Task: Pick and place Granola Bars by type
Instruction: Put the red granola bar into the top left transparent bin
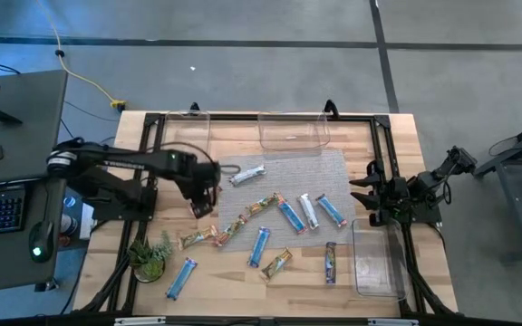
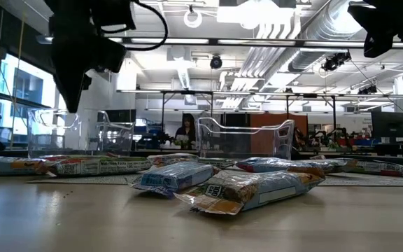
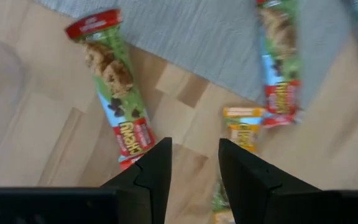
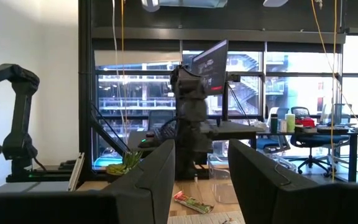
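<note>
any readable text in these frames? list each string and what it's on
"Chewy": on the red end of the green-wrapped granola bar on the wood, ahead of the open left gripper.
Print on the second green-and-red bar: blurred, unreadable.
Dark logo on the near bar, low view: not legible.
Blue and white bars, high view: too small to read.
Right gripper: open, holds nothing with text.

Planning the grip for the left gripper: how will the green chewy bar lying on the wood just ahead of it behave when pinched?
The green chewy bar lies flat, so it should not roll. Its glossy wrapper looks slippery, and the crimped ends would likely flex. It seems light; the open left gripper could nudge it sideways.
</note>
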